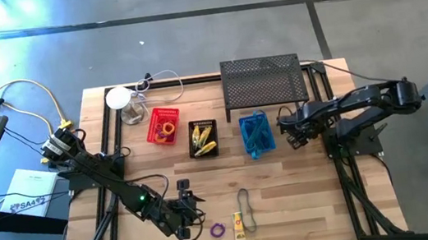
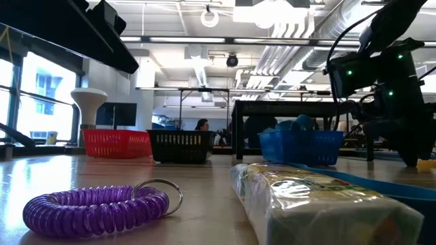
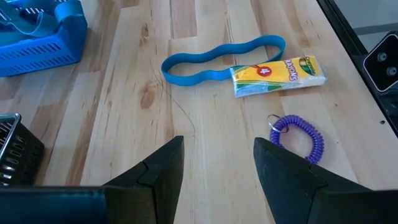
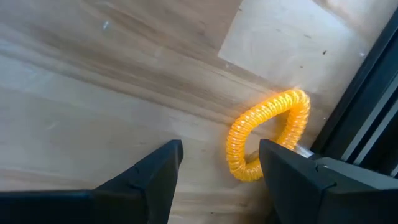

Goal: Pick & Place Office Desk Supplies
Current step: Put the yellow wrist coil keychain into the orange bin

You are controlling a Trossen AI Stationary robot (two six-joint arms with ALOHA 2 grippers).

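Note:
A purple coil ring [image 3: 301,138] [image 1: 217,230], a yellow crayon pack [image 3: 280,74] [image 1: 238,225] and a blue band loop [image 3: 211,59] [image 1: 246,205] lie flat on the wood near the table's front edge. My left gripper [image 3: 217,168] [image 1: 190,216] hangs open just left of them, with nothing between its fingers. An orange coil ring [image 4: 267,134] lies on the table by the right-hand frame rail. My right gripper [image 4: 217,180] [image 1: 294,132] points down over it, open. The coil's near end reaches into the gap beside one finger [image 4: 298,180].
A red basket [image 1: 162,125], a black basket [image 1: 203,138] and a blue basket [image 1: 255,134] stand in a row mid-table, each with items inside. Behind them are a black mesh shelf [image 1: 264,80] and a white round object [image 1: 120,97]. Black frame rails [image 1: 346,177] run along both table sides.

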